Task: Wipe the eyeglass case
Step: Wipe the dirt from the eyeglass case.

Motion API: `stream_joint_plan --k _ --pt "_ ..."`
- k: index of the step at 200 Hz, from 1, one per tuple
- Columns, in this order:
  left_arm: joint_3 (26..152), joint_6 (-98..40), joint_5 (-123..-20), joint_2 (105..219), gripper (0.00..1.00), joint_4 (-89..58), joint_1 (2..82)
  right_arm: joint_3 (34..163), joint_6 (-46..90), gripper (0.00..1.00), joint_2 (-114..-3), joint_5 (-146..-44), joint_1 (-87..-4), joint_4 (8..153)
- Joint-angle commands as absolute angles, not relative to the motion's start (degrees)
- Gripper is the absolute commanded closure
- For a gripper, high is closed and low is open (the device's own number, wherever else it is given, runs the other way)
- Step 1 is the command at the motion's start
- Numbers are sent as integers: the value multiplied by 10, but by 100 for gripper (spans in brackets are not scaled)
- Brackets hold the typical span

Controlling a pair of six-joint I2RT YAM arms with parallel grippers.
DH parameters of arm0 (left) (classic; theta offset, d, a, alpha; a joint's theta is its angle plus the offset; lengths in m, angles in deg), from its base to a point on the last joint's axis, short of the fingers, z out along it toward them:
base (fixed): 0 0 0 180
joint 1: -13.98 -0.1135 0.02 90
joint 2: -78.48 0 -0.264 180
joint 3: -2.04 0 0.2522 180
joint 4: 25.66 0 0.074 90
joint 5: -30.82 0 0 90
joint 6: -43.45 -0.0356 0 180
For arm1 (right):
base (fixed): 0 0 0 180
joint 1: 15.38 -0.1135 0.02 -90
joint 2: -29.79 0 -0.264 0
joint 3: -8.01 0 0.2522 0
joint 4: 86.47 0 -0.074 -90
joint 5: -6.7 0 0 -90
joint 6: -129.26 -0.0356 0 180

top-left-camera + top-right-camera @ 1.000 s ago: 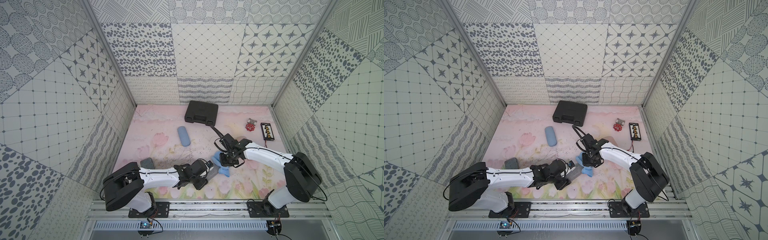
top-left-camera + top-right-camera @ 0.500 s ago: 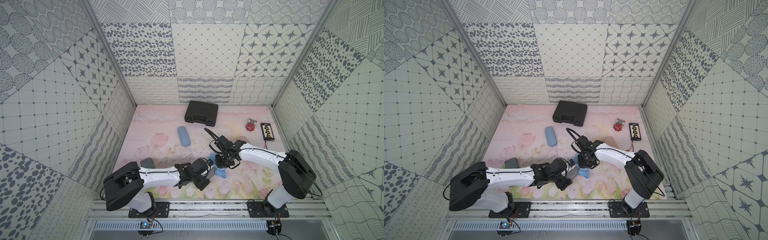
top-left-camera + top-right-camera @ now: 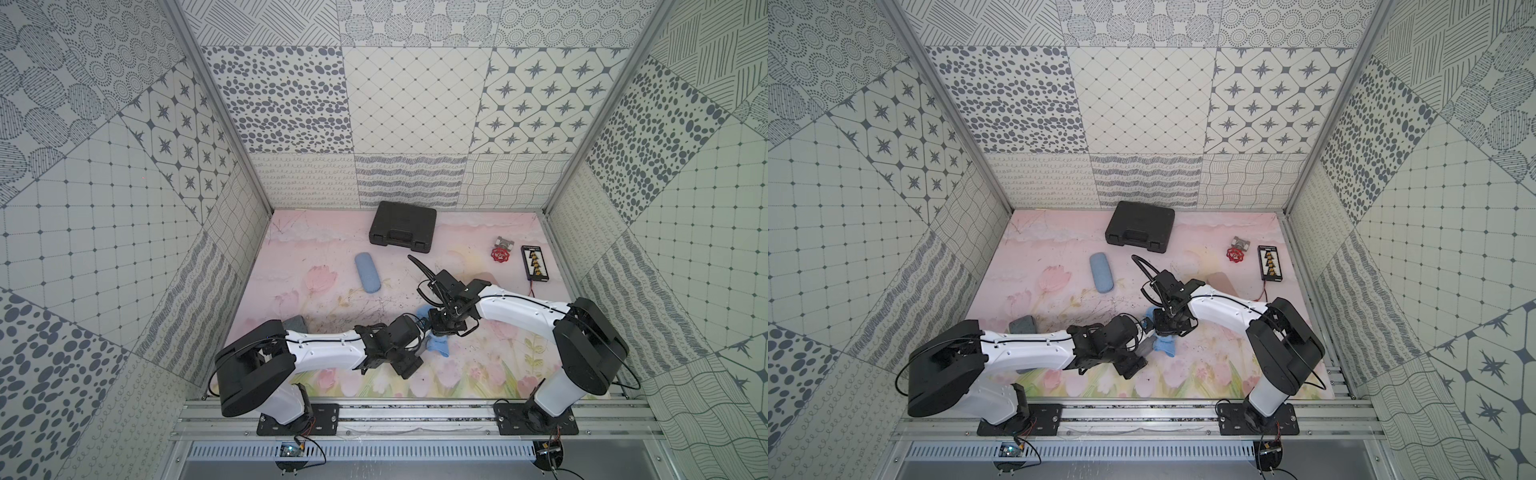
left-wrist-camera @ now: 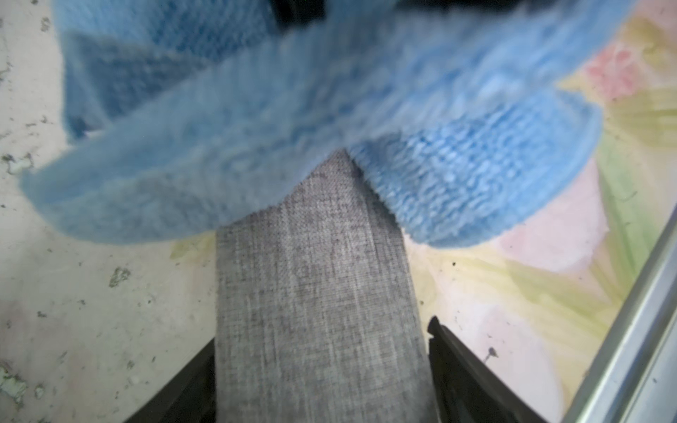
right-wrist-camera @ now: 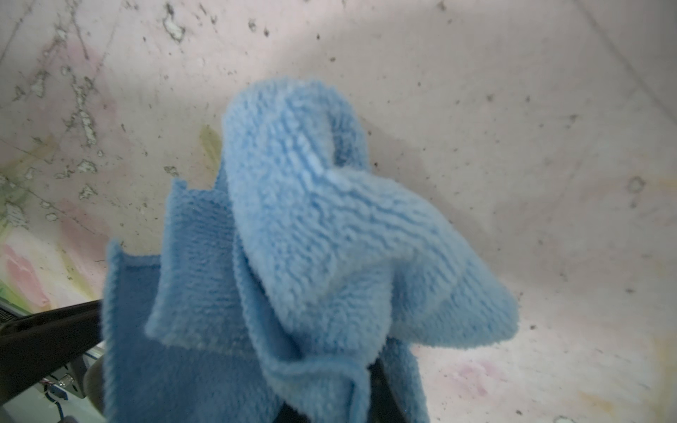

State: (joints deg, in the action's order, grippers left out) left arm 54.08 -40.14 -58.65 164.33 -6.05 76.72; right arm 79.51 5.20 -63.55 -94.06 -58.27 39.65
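A grey eyeglass case [image 4: 318,311] is seen between the two black fingers [image 4: 458,377] of the left claw [image 4: 322,333], near the front middle of the pink flowered surface [image 3: 332,257]. The fingers stand close at each side of the case, but it cannot be told whether the case is pressed or only enclosed. The far end of the case is covered by a blue cloth [image 4: 256,128] that is laid over it. The cloth is gripped by the right claw [image 3: 442,330], which is closed on its upper folds just beside the left claw. In the right wrist view the thick folds hide nearly all of this claw.

Other things are placed well apart from the two claws. A blue eyeglass case [image 3: 367,274] lies shut toward the back left. A black tool case [image 3: 402,226] is set against the back wall with its lid closed, so its content is not shown. A red valve [image 3: 500,254] and a black board [image 3: 535,262] with yellow parts are found at the back right, near each other. A pinkish case [image 3: 1222,282] is partly hidden behind the right arm. A small grey object [image 3: 1022,324] lies beside the left arm, and what it is cannot be told.
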Motion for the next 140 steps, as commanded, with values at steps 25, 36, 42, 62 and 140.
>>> stream_joint_plan --k 25,36,42,62,140 --pt "530 -412 -584 1618 22 -42 769 788 65 100 -581 -925 -563 355" --pt "523 -403 -585 1600 17 -33 769 794 71 100 -586 -913 -562 343" --pt "519 -398 -586 1591 17 -29 769 798 74 100 -589 -912 -562 338" --pt "507 -387 -593 1568 18 -25 769 806 71 100 -592 -924 -562 342" --pt "496 -340 -605 1578 37 -8 771 797 -13 100 -527 -966 -577 371"
